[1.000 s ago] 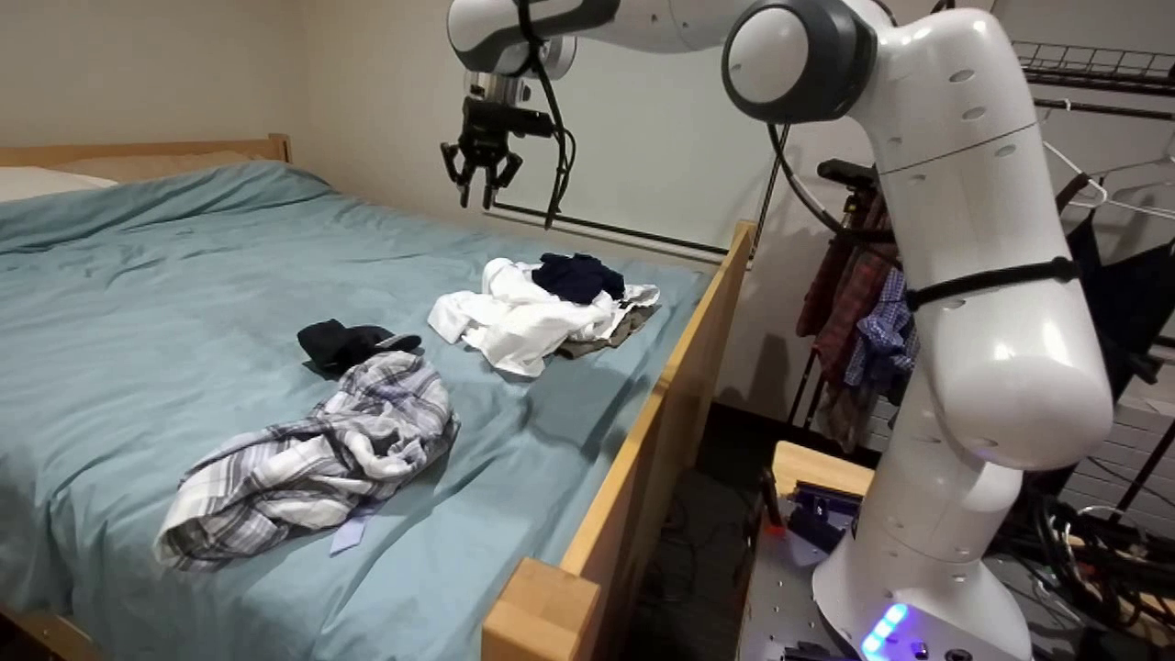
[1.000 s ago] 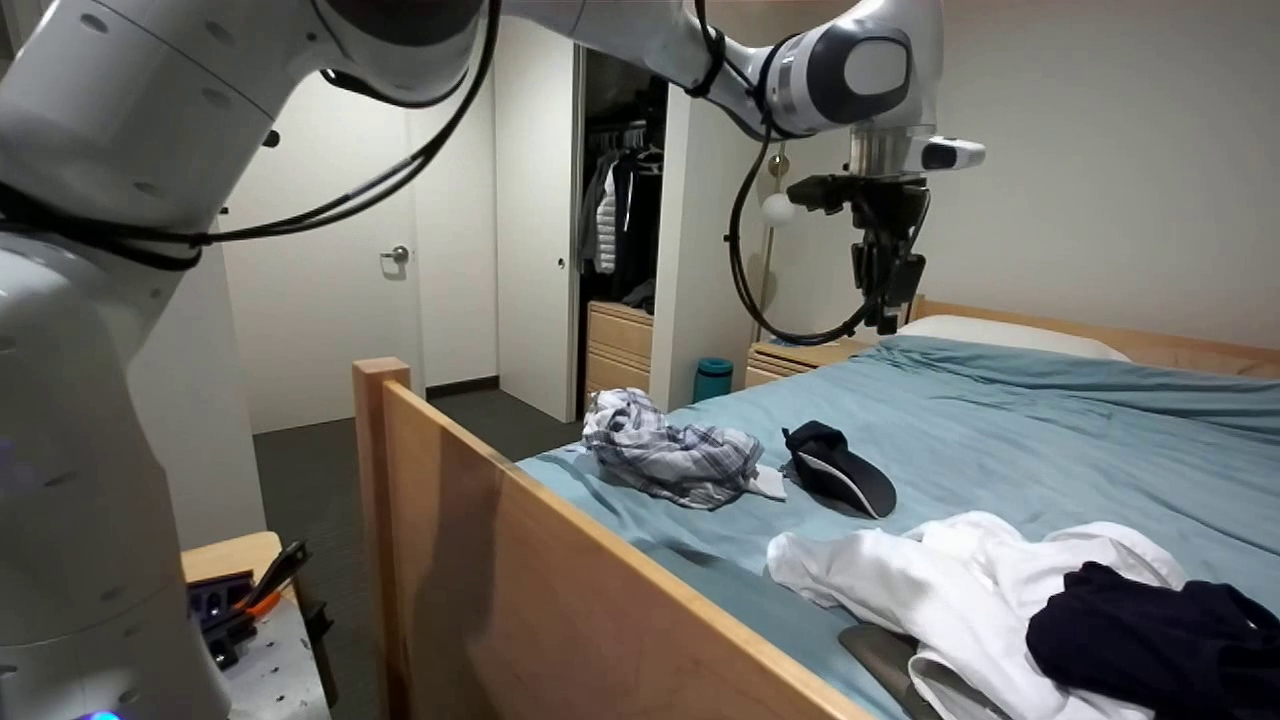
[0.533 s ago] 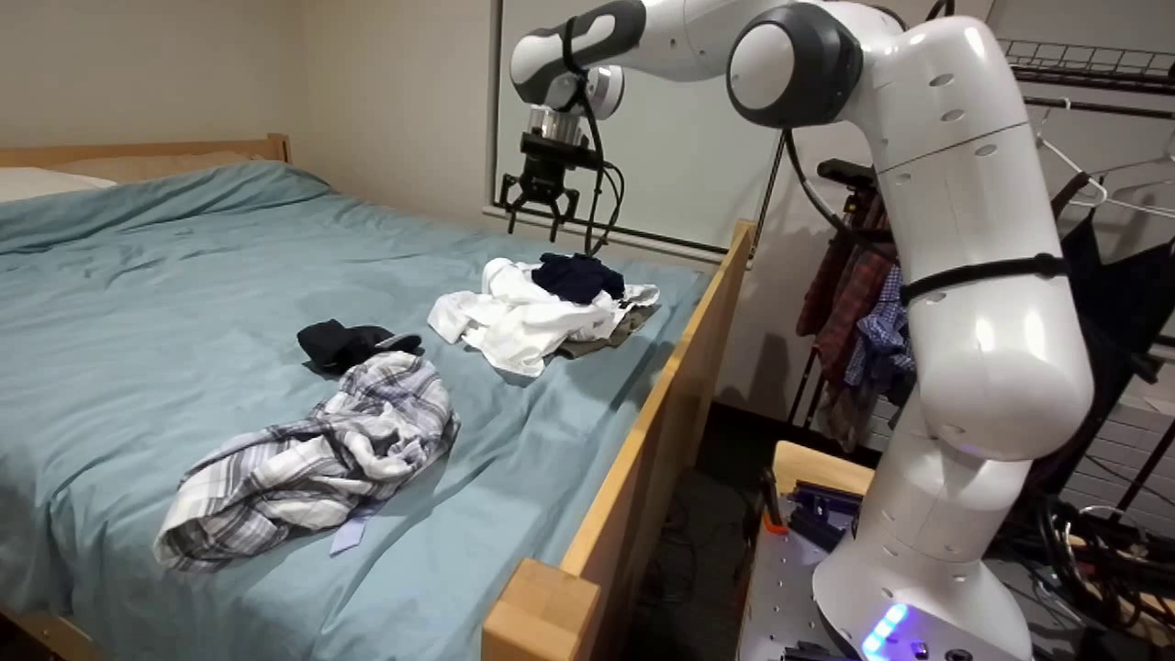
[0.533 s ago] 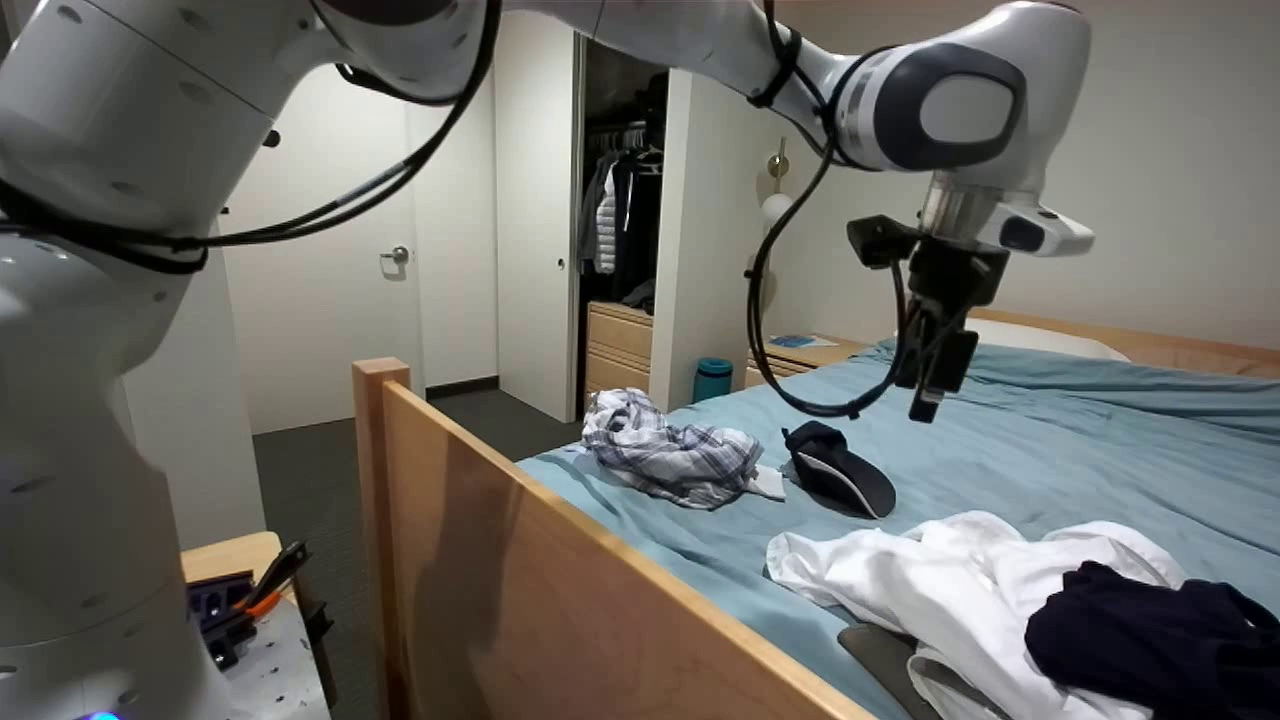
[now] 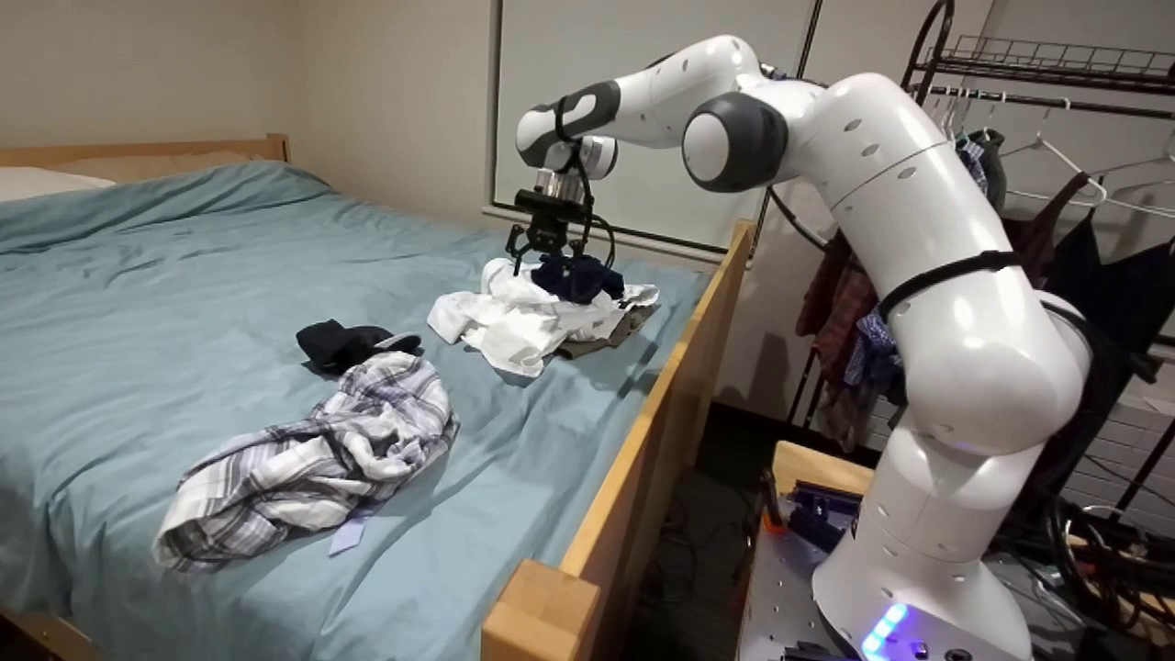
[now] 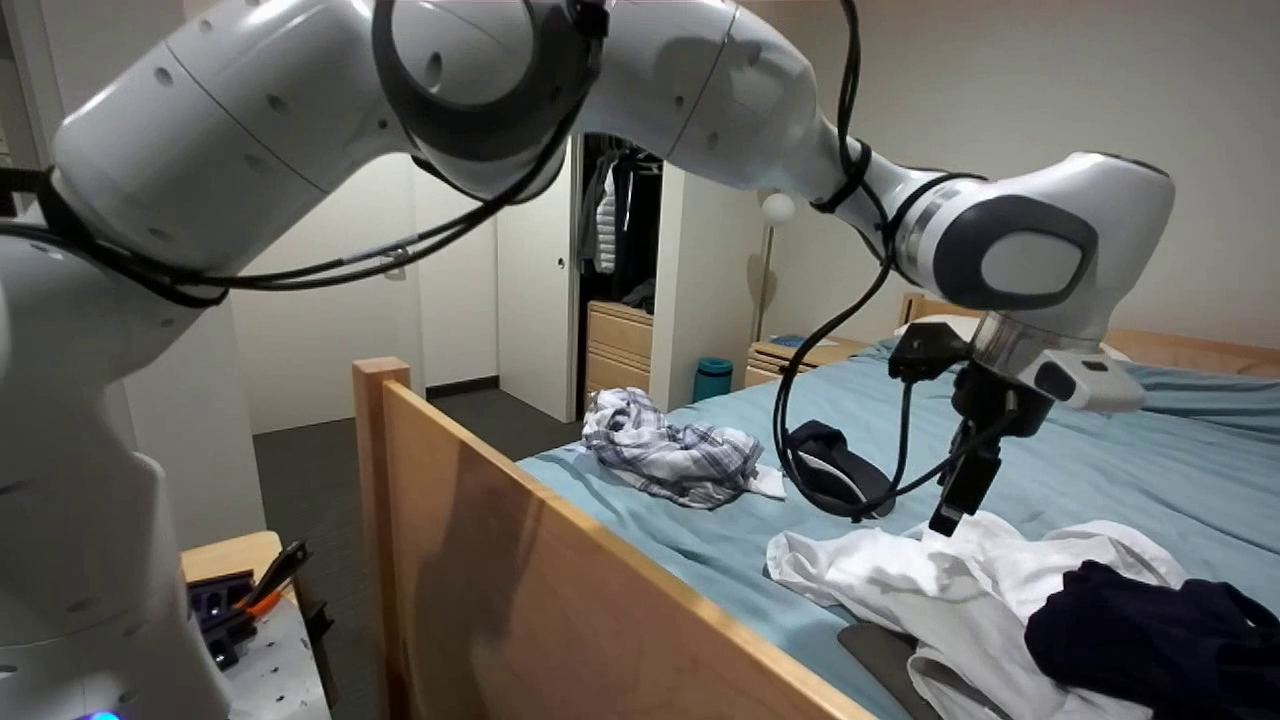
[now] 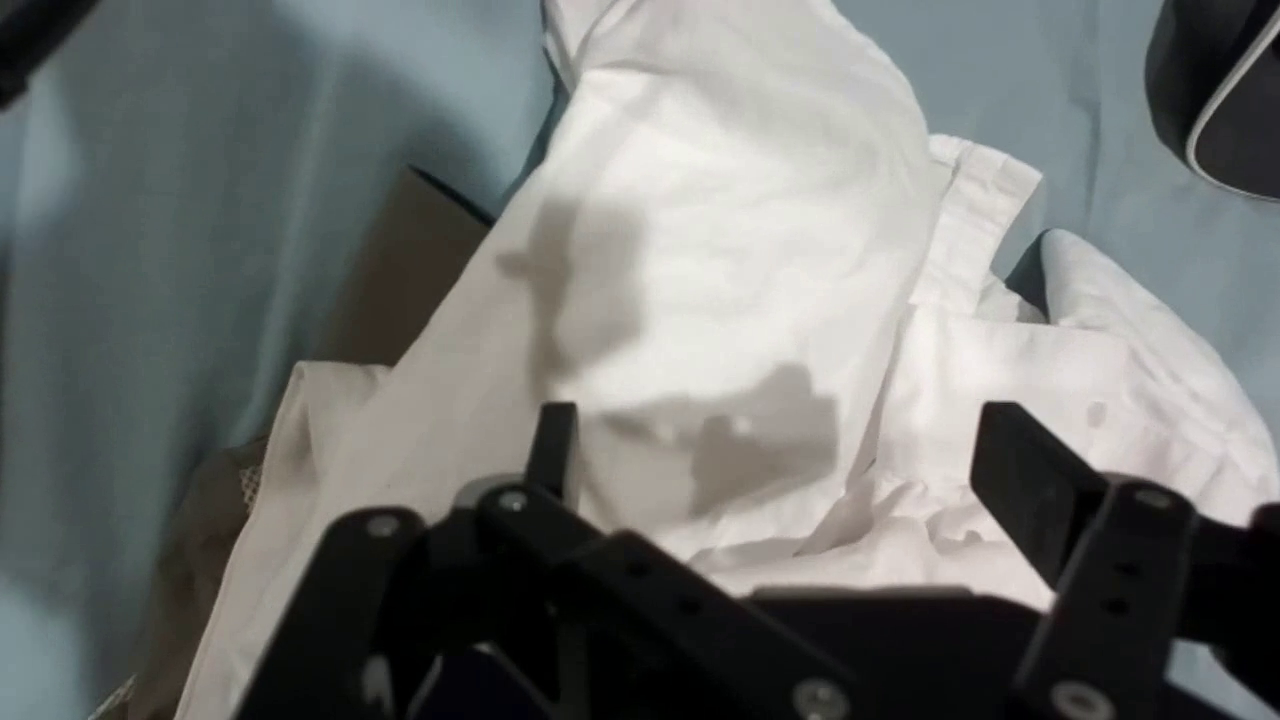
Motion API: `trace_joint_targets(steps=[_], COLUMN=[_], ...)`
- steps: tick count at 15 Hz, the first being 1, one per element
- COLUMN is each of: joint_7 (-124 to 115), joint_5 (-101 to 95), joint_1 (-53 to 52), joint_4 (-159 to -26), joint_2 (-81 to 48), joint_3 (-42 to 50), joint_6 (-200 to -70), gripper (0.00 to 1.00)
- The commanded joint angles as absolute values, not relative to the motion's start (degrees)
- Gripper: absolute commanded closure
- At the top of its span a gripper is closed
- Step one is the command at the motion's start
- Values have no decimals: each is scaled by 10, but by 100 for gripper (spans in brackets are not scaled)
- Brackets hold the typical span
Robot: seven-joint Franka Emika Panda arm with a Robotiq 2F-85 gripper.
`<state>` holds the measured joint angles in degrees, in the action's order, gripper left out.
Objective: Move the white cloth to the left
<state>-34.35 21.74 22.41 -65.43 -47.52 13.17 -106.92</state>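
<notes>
The gripper [image 7: 780, 445] stands with its jaws parted wide and has hold of nothing. In the wrist view its fingers [image 7: 1030, 490] frame part of the white cloth [image 7: 740, 170], and dark shadows [image 7: 600, 285] fall on the fabric. In both exterior views the gripper points downward, down at that cloth; whether the fingers touch it cannot be determined.

The white cloth lies crumpled on the bed [image 5: 184, 312], near the foot edge and toward the corner at the wall [image 5: 395, 110]. A dark blue cloth [image 6: 1150, 635] sits bunched on top of it, on the side toward the wall. A brown cloth [image 5: 606, 341] shows from beneath, on the side facing the footboard [image 6: 560, 600].

Farther from the wall, a black cap [image 6: 850, 465] rests on the bed between the white cloth and a plaid shirt [image 5: 321, 468], just beside the shirt. The shirt lies heaped near the opposite foot corner, close to the side edge; a lilac scrap [image 5: 347, 534] shows at its border.

At the head edge, a pale pillow [image 5: 50, 182] lies before the headboard [image 5: 138, 152], well apart from the shirt.

The arm [image 5: 982, 367] stands beyond the foot edge, its base [image 5: 964, 597] on a metal stand [image 5: 780, 597], and extends over the footboard to the gripper. In an exterior view, a clothes rack [image 5: 1120, 109] with hanging garments [image 5: 831, 303] stands behind the arm.
</notes>
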Motion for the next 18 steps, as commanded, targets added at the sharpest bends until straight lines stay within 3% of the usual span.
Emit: trace_joint_targets(steps=[1, 18], joint_7=[-436, -757], joint_5=[226, 117], joint_1=[231, 235], joint_4=[-555, -395], joint_2=[-547, -721], joint_3=[119, 137], joint_6=[-1054, -1073], gripper=[0, 1])
